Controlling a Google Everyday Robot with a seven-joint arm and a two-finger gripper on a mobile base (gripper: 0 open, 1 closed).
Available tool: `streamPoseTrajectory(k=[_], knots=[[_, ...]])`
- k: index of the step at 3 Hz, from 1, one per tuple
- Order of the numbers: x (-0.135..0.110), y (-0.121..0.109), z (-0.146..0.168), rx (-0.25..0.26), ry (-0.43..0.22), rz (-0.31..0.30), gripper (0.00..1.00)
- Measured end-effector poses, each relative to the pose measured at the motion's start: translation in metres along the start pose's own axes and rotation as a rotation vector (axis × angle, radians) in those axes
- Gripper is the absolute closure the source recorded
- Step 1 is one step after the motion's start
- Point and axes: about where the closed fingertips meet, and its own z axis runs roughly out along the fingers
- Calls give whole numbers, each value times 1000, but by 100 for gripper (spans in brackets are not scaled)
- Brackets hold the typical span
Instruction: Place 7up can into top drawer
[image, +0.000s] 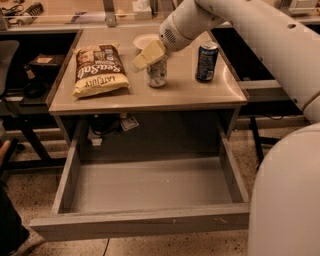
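Note:
The 7up can (157, 75) stands upright on the tan table top, near the middle, just right of a chip bag. My gripper (148, 55) hangs on the white arm that reaches in from the upper right. It sits right above the can's top, slightly to its left, and hides the rim. The top drawer (150, 186) is pulled wide open below the table front. Its plain grey inside holds only a few small things at the back left, and its flat front panel (140, 223) is nearest to me.
A Sea Salt chip bag (99, 67) lies on the table's left part. A dark blue can (206, 61) stands at the right. A white bowl (144, 40) sits behind the gripper. My white body (287, 200) fills the lower right. A black chair (20, 95) stands at the left.

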Motion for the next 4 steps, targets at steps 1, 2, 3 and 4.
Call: streamPoseTrajectory(k=[1,2,3,4], knots=[[-3,-6,17,1,20,-5,0],[-8,-11,32,-3,30,-15,0],[-13,-13,42,-7,30,-27,0],[-14,-13,42,-7,30,-27,19]])
